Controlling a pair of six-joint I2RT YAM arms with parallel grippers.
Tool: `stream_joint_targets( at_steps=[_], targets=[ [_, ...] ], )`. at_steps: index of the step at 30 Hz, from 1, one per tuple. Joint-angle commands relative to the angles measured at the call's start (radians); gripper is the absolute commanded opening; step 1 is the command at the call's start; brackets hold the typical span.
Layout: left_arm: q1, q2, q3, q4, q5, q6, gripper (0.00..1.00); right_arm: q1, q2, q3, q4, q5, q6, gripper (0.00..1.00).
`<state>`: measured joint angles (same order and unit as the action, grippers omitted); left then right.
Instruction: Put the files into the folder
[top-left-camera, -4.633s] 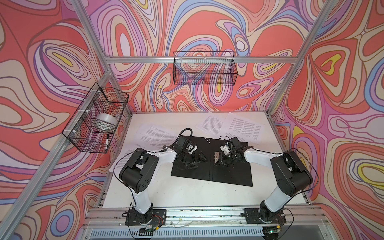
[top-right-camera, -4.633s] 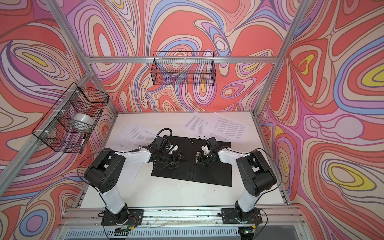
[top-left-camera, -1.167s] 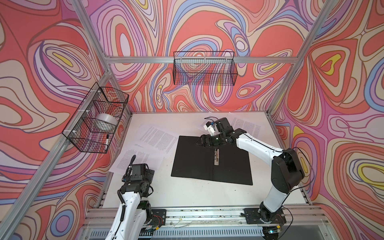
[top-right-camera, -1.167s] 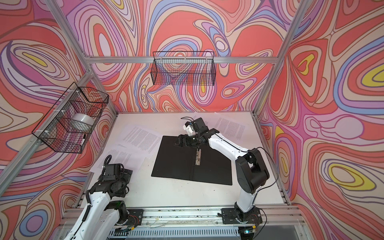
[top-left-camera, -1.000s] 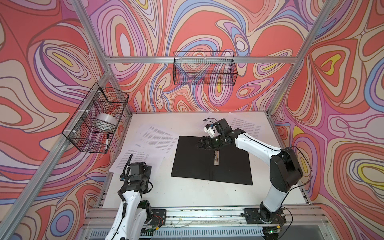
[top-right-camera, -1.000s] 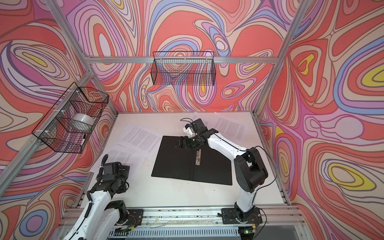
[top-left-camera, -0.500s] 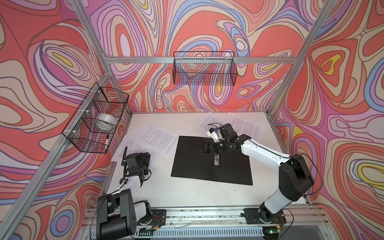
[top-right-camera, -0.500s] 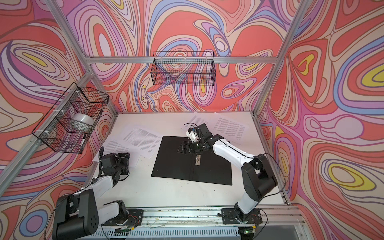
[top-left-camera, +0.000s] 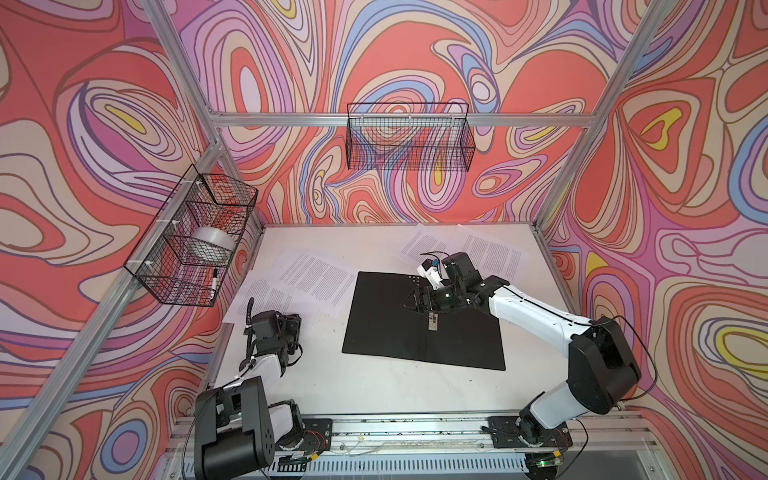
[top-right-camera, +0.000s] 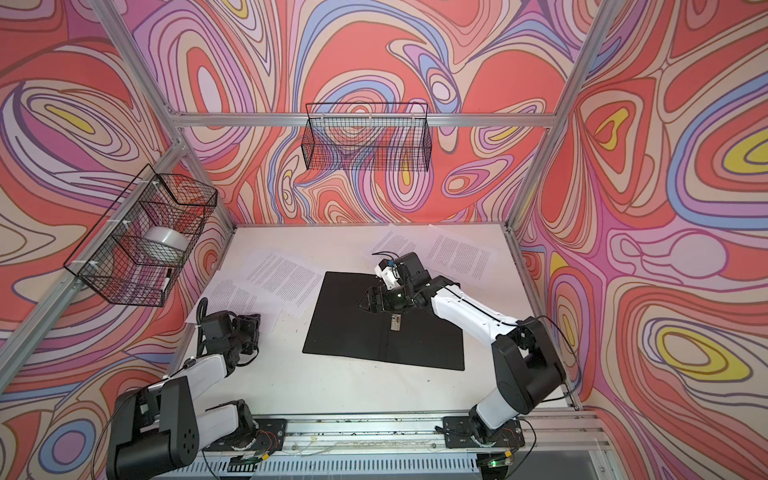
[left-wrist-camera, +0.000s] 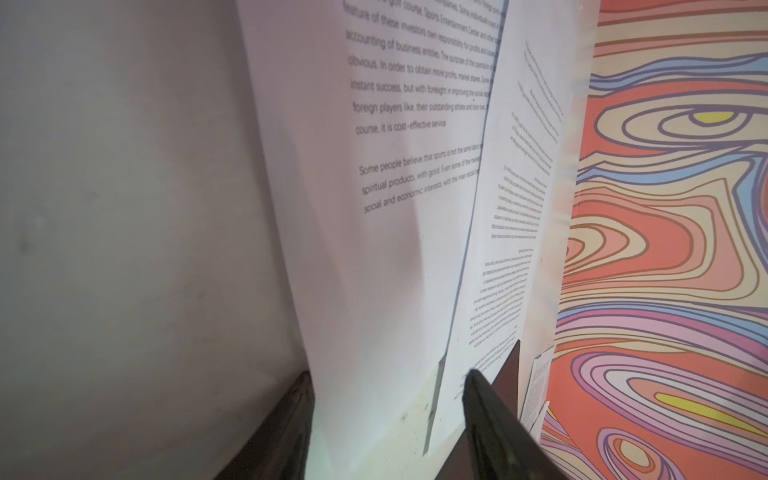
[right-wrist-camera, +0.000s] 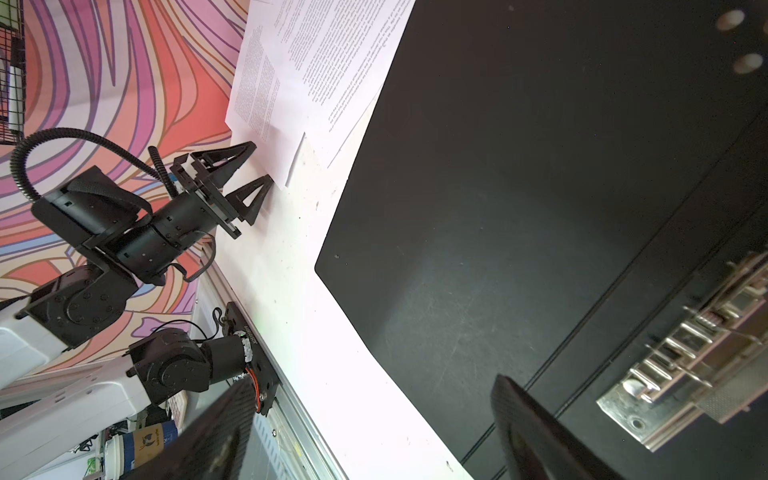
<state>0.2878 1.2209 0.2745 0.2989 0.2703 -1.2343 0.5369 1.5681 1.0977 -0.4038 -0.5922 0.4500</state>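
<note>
Right wrist view, read with both top views and the left wrist view. Folder (right-wrist-camera: 540, 187) lies open and flat, black inside up, on the middle of the surface (right-wrist-camera: 316, 332), with its clip (right-wrist-camera: 681, 365) on the spine; no paper is in it yet. Files (top-left-camera: 316, 278) lie loose in two groups: overlapping sheets to the left of the folder, against or just beside its left edge, and others at the far right, beyond its far edge. Left tool (right-wrist-camera: 262, 161) is at the near corner of the left group. These sheets stretch away from it toward the far left wall, their long axis roughly in line with its reach, and the folder lies to its right. The left arm is much the nearer to this group; the right arm is nearer the far-right sheets. In the left wrist view the fingers (left-wrist-camera: 490, 415) stand partly spread, with the near end of the sheets and their overlapping edge between them. Nothing is pinched, and whether the tips press the paper cannot be told. Right tool (top-left-camera: 409, 302) hovers over the folder near the clip, spread wide and empty. Judged step: gathering a left sheet. The coming move would turn on closing across that sheet's short near edge, then carrying it rightward onto the folder.
</note>
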Motion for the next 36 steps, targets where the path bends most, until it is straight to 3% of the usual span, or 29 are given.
stream_joint_targets(
  at_steps=[1, 10, 15, 17, 23, 31, 36],
  targets=[
    [0.007, 0.038, 0.064, -0.145, 0.054, -0.015, 0.54, -0.003, 0.018, -0.002, 0.022, -0.005, -0.005, 0.93],
    [-0.002, -0.043, 0.126, -0.454, 0.085, -0.003, 0.62, -0.002, 0.023, -0.022, 0.022, -0.008, -0.019, 0.95],
    [-0.002, -0.027, 0.083, -0.37, 0.097, -0.048, 0.66, -0.003, 0.05, -0.016, 0.034, -0.026, -0.012, 0.95],
    [-0.003, 0.017, 0.05, -0.264, 0.118, -0.084, 0.67, -0.003, 0.051, -0.01, 0.036, -0.026, -0.011, 0.94],
    [-0.016, 0.162, 0.052, -0.165, 0.134, -0.108, 0.67, -0.002, 0.042, -0.01, 0.033, -0.014, -0.002, 0.94],
    [-0.017, 0.352, -0.037, 0.345, 0.156, -0.177, 0.69, -0.003, 0.046, -0.009, 0.038, -0.021, 0.013, 0.94],
    [-0.018, 0.596, -0.065, 0.844, 0.164, -0.261, 0.63, -0.002, 0.05, -0.013, 0.051, -0.023, 0.029, 0.93]
  ],
)
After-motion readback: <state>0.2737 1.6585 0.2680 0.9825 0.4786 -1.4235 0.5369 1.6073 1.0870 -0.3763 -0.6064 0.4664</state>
